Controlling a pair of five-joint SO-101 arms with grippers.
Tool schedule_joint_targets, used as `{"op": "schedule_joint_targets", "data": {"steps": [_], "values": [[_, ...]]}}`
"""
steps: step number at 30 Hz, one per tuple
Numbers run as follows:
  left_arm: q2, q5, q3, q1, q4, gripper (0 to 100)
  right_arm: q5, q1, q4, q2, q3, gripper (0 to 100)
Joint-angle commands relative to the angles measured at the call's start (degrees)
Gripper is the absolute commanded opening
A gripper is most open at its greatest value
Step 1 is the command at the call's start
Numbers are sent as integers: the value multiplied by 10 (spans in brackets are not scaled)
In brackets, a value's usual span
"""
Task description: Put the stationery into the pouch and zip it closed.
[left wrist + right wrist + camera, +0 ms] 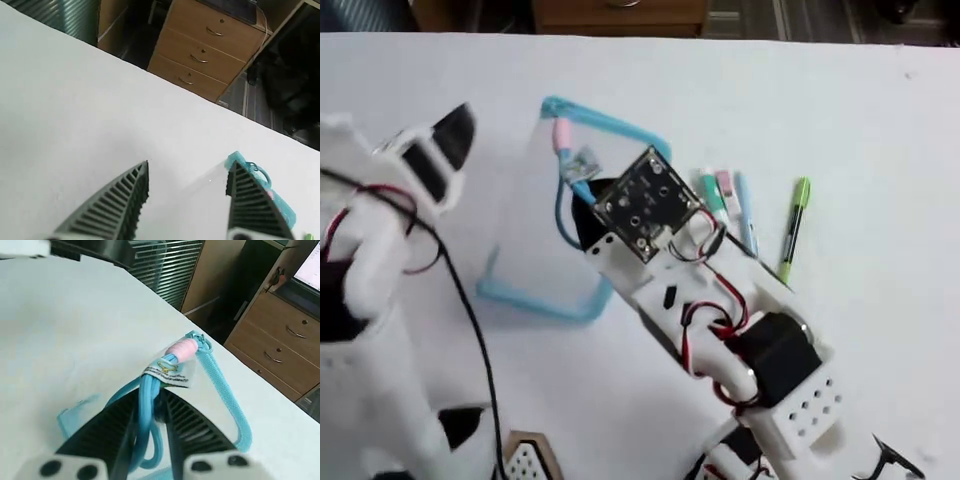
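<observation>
Four pens (pixel 745 212) lie at three o'clock of the pouch (pixel 535 298). Its blue cord (pixel 146 382) is clamped in the right gripper (pixel 153 396). At nine o'clock, the left gripper (pixel 189 166) stands with jaws apart.

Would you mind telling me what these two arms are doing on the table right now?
The right hand is shut on the blue cord of the clear, blue-edged pouch, near one of its corners. The left hand is open above the table beside the pouch, holding nothing. The pens, including a green pen, lie on the table next to the pouch, so packing does not seem to have begun.
</observation>
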Motion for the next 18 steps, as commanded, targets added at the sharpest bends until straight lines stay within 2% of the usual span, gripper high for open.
{"op": "schedule_joint_targets", "data": {"steps": [1, 11, 15, 18], "values": [[44, 5, -61, 36, -7, 264, -3, 0, 0, -20, -4, 17], [212, 2, -243, 60, 16, 264, -4, 0, 12, -38, -4, 17], [272, -91, -324, 116, 71, 263, -5, 0, 24, -39, -4, 17], [312, -120, -388, 133, 128, 264, -5, 0, 28, -44, -4, 17]]}}
